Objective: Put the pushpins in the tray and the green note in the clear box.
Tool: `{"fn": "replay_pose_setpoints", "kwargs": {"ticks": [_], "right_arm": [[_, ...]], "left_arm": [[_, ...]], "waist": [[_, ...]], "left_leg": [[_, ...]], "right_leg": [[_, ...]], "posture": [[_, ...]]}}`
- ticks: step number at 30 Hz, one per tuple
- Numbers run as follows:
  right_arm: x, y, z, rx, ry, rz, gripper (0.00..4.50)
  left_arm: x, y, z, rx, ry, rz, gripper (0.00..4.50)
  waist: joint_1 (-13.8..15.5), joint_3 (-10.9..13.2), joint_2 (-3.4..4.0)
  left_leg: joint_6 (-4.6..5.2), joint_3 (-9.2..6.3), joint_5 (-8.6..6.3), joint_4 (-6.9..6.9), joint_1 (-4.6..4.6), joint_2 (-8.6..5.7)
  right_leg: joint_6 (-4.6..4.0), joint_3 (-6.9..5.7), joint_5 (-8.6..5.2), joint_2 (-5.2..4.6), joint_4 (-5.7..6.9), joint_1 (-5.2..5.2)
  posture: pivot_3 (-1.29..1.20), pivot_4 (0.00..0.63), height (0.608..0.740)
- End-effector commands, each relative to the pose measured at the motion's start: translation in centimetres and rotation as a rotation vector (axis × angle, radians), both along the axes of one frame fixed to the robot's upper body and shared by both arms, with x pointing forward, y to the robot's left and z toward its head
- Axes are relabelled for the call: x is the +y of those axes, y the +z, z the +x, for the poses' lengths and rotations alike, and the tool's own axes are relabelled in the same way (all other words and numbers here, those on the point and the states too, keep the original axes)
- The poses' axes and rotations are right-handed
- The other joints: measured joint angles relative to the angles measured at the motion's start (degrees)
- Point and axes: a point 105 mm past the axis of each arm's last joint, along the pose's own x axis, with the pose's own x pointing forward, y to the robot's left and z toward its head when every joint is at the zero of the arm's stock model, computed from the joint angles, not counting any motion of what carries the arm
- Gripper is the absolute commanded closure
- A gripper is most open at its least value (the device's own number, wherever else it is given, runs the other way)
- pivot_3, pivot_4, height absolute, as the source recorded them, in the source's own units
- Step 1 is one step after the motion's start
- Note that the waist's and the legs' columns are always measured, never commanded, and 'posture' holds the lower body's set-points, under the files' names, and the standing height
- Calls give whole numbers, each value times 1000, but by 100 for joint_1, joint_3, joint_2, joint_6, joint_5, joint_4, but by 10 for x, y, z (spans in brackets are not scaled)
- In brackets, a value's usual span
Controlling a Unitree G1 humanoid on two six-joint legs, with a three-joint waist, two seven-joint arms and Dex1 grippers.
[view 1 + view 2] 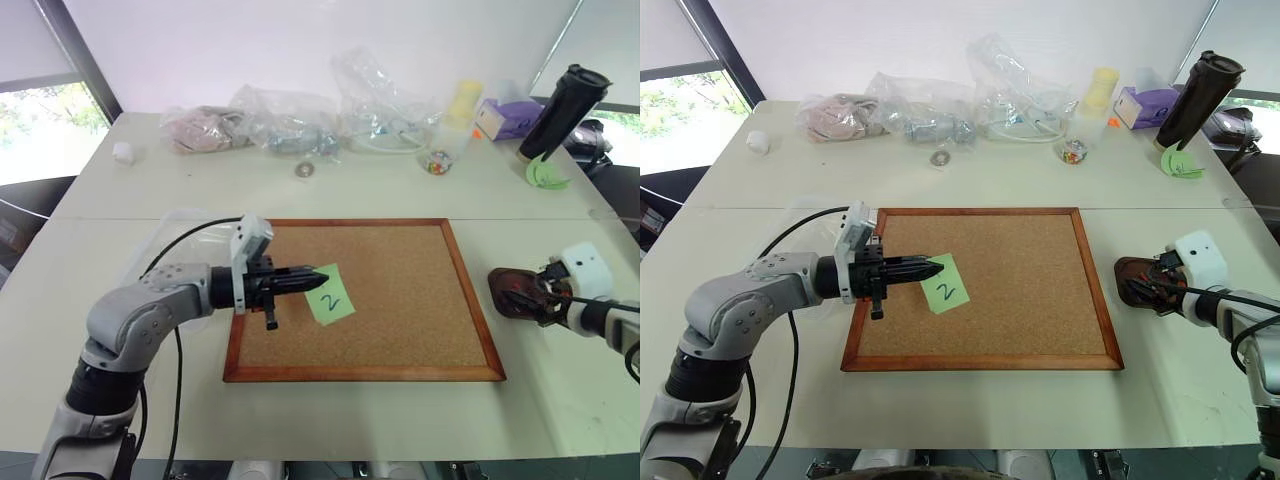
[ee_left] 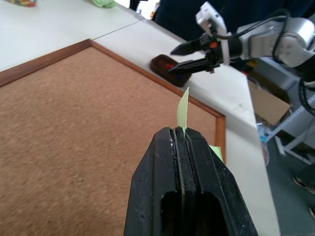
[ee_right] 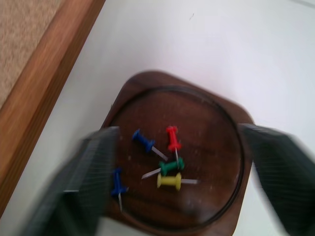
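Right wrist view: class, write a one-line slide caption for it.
Open right gripper over the tray, with five pushpins lying in it beside the cork board.

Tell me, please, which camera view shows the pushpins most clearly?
The right wrist view: it looks straight down into the tray, where five pushpins lie, two blue, one red, one green, one yellow. In the left wrist view the tray is far away, with only a red dot visible. In both eye views the right hand covers most of the tray.

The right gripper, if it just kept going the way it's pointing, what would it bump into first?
Most likely the tray holding the pushpins: the open right gripper points straight down into it, though how far above it hovers is unclear.
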Motion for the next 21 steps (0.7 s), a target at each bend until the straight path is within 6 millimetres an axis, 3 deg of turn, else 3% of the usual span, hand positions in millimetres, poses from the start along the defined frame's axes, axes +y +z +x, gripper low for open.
{"fn": "replay_pose_setpoints", "kwargs": {"ticks": [1, 6, 8, 11, 15, 21], "right_arm": [[3, 20, 4, -70, 8, -7, 27], [22, 47, 4, -126, 104, 63, 27], [46, 59, 1, -140, 226, 113, 27], [103, 73, -11, -127, 498, 205, 27], [149, 75, -18, -92, 697, 234, 27], [175, 68, -20, -66, 808, 225, 27]], "left_arm": [[3, 8, 1, -49, 17, -8, 4500], [11, 12, 5, -69, 56, 1, 4500], [17, 17, 10, -93, 93, 7, 4500], [36, 30, 21, -157, 178, 59, 4500], [75, 47, 43, -238, 367, 155, 4500], [117, 52, 50, -274, 534, 255, 4500]], "waist": [[1, 0, 0], [-4, 0, 0], [-9, 1, 1], [-23, 1, 1], [-19, 4, -3], [13, 5, -4]], "left_leg": [[0, 0, 0, 0, 0, 0], [1, 0, -1, 0, 0, 0], [9, 0, -5, 0, 0, 1], [21, -1, -12, 0, 1, 6], [23, -7, -13, 0, 3, 6], [22, -8, -12, -1, -10, -4]], "right_leg": [[0, 0, 0, 0, 0, 0], [0, 0, 0, -1, 0, 0], [0, 0, 0, -1, 2, -1], [0, 0, 0, 3, 3, -1], [0, -1, 0, 4, 4, 0], [0, -2, 0, -11, 0, -10]], "posture": [[0, 150, 740], [0, 150, 740], [0, 150, 740], [0, 150, 740], [0, 150, 740], [0, 150, 740]]}}
